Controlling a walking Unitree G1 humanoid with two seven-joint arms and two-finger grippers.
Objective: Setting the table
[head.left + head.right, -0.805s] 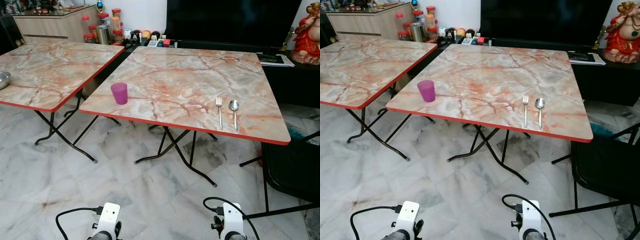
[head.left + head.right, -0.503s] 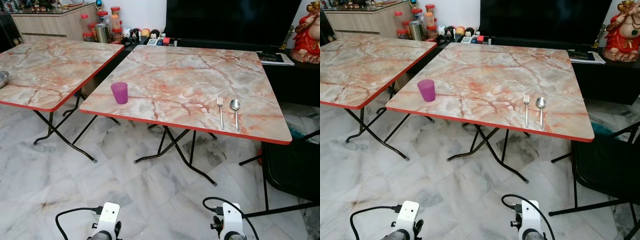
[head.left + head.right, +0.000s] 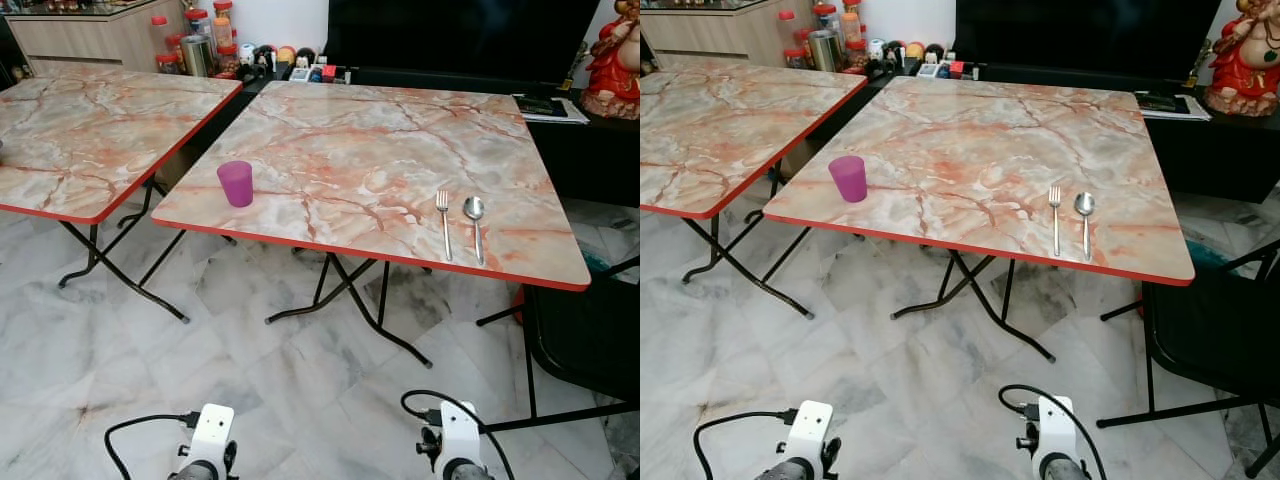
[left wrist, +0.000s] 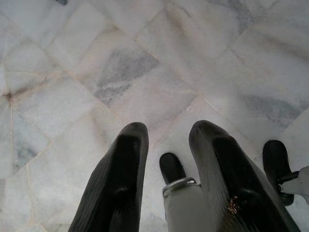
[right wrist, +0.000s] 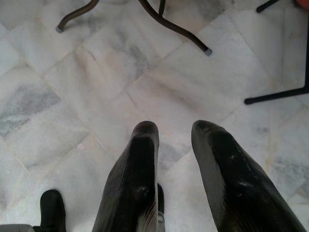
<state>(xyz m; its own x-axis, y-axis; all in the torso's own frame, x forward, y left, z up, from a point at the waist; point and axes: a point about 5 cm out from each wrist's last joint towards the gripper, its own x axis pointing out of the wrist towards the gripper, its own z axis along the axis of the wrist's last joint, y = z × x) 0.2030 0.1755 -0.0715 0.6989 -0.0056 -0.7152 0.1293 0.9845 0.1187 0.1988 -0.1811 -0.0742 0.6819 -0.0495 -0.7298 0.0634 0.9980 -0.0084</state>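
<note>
In the left eye view a marble-topped table (image 3: pixel 380 150) with a red rim takes up the middle of the frame; its right corner sits in front of a black chair (image 3: pixel 585 335) that is cut off at the right edge. A purple cup (image 3: pixel 236 184) stands upright near the table's front left corner, and whether anything is in it cannot be told from this angle. A fork (image 3: pixel 443 222) and a spoon (image 3: pixel 474 222) lie side by side, apart from each other, near the front right edge, handles toward the camera. A second table (image 3: pixel 90 130) is cut off at the left edge. At the upper left, jars (image 3: pixel 190 45) and small items crowd a low shelf, too small to make out; a red figure (image 3: pixel 612 60) is clipped at the upper right. Both wrists poke in at the bottom edge, well above the floor (image 3: pixel 250 370). The right eye view gives the same layout, shifted slightly. In the left wrist view the left gripper (image 4: pixel 166 137) hangs over pale marble tiles, fingers apart and holding nothing, with the robot's foot (image 4: pixel 171 166) partly hidden between them. In the right wrist view the right gripper (image 5: pixel 174 133) is likewise parted and empty, with table legs (image 5: pixel 178 31) cut off at the top of the frame.
</note>
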